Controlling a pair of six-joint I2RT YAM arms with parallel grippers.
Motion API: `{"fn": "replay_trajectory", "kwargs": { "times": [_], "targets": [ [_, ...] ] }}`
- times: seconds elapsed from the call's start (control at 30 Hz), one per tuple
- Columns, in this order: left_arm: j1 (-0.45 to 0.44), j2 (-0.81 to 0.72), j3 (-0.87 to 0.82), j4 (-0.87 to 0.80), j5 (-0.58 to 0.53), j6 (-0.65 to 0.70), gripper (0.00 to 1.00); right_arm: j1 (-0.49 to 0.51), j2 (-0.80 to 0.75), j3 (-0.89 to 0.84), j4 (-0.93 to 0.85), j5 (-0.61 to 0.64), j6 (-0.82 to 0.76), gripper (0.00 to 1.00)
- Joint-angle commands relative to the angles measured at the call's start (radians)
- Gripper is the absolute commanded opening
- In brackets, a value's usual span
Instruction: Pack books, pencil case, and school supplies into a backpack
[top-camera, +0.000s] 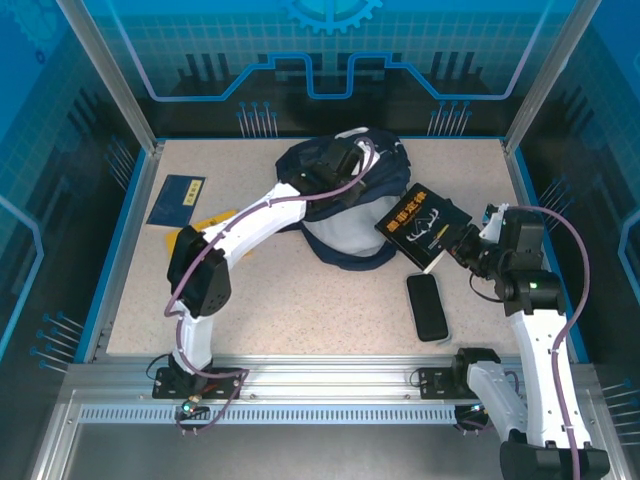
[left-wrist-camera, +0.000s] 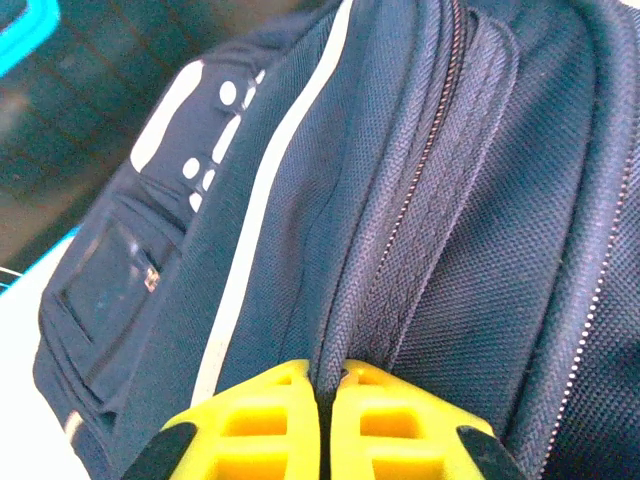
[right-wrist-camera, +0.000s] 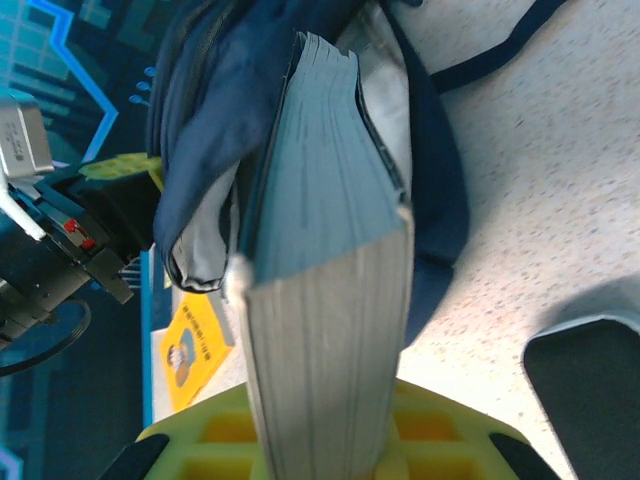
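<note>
At the backpack (top-camera: 388, 172), left pincer (left-wrist-camera: 330, 388) pinches fabric, right pincer (top-camera: 462, 247) holds black book (top-camera: 422, 225).

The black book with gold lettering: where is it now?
Right of centre in the top view, the black book is clamped in the right gripper, just beside the backpack.

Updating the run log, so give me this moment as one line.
left jaws: shut on backpack fabric | right jaws: shut on black book, beside backpack | navy book, yellow book: on table
</note>
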Motion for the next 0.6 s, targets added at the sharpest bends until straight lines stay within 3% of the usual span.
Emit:
{"fn": "replay_trajectory", "kwargs": {
  "times": [0.0,0.23,0.37,0.57],
  "targets": [
    [-0.040,-0.095,-0.010,0.193,-0.098,-0.066,0.00,0.010,-0.018,-0.005,0.075,-0.116,0.060,0.05],
    [-0.082,-0.142,-0.016,0.166,-0.129,-0.114,0.00,0.122,0.009,-0.116,0.226,-0.074,0.184,0.05],
    [-0.086,-0.172,-0.025,0.138,-0.122,-0.160,0.00,0.157,0.094,-0.165,0.460,-0.063,0.299,0.05],
    [-0.087,-0.188,-0.021,0.101,-0.085,-0.191,0.00,0.258,0.271,-0.186,0.773,0.107,0.410,0.05]
  ]
}}
